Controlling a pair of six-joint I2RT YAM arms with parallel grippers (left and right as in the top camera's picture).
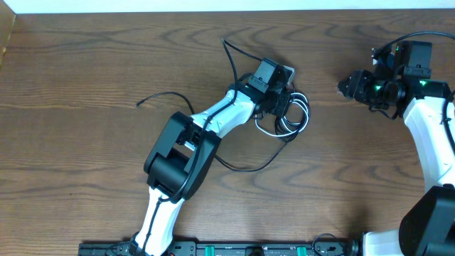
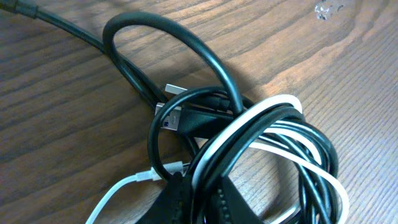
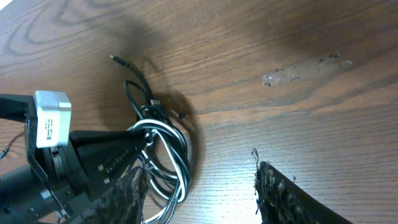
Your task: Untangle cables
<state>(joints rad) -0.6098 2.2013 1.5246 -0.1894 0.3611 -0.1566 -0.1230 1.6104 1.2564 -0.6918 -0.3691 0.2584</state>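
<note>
Cable bundle (image 1: 293, 117) is lying on the table (image 1: 71, 142), a bit right of ctr, directly under the left gripper (image 1: 283, 107). That arm is reaching over it from the near-left.

In the L wrist cam the left gripper (image 2: 199, 198) is pinching a few strands of the coil. Its fingers are pressed in close on both sides, w/ white + black strands running up btwn them. The white cable (image 2: 249, 113) is wrapping round the outer edge of the coil, wound in w/ the black cable (image 2: 205, 55), whose big loop is arching away beyond the fingertips. A silver USB plug (image 2: 176, 91) and a second silver plug (image 2: 169, 119) are sitting side by side just past the grip, tucked into the tangle. A black tail (image 1: 231, 60) is trailing from the bundle toward the far edge.

The right gripper (image 1: 347, 85) is hanging above the table well apart from the bundle, off to its right, touching no cable. In its own cam the right gripper (image 3: 199, 168) is showing fingers spread wide w/ nothing btwn them. The bundle (image 3: 165, 155) is lying ahead and left of it, w/ the left gripper's tip buried in the coil.
</note>
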